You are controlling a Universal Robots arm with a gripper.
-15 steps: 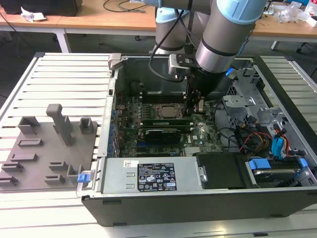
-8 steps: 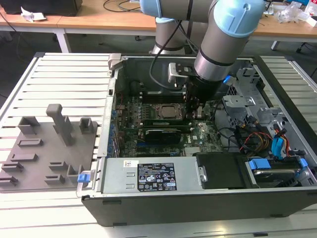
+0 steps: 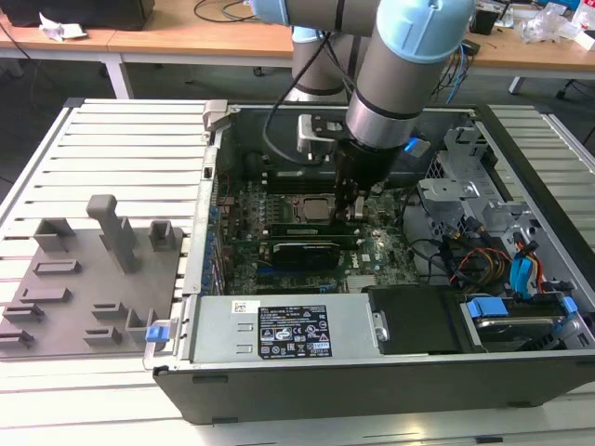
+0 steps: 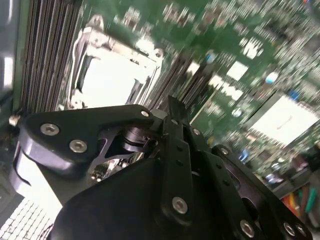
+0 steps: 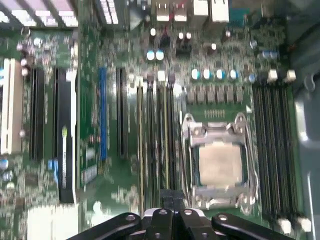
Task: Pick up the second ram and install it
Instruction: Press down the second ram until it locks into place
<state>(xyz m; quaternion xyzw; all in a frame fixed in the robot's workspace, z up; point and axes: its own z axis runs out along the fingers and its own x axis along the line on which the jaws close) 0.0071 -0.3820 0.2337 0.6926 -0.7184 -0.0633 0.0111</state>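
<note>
Arm lowered into open computer case (image 3: 279, 390); jaws down over motherboard (image 3: 372, 255), between CPU socket (image 3: 311, 208) and seated green stick

Jaw state – cannot tell from any view; black linkage (image 5: 165, 225) and finger mounts (image 4: 175, 150) block sight of tips

Second ram – not made out with certainty; thin green stick (image 3: 307, 232) stands in slot just beside jaws, touching or not cannot tell

First wrist view: memory slots (image 5: 157, 140) directly ahead of jaws, CPU socket (image 5: 220, 165) beside them

Grey fixture (image 3: 88, 279) lies well apart, outside case
</note>
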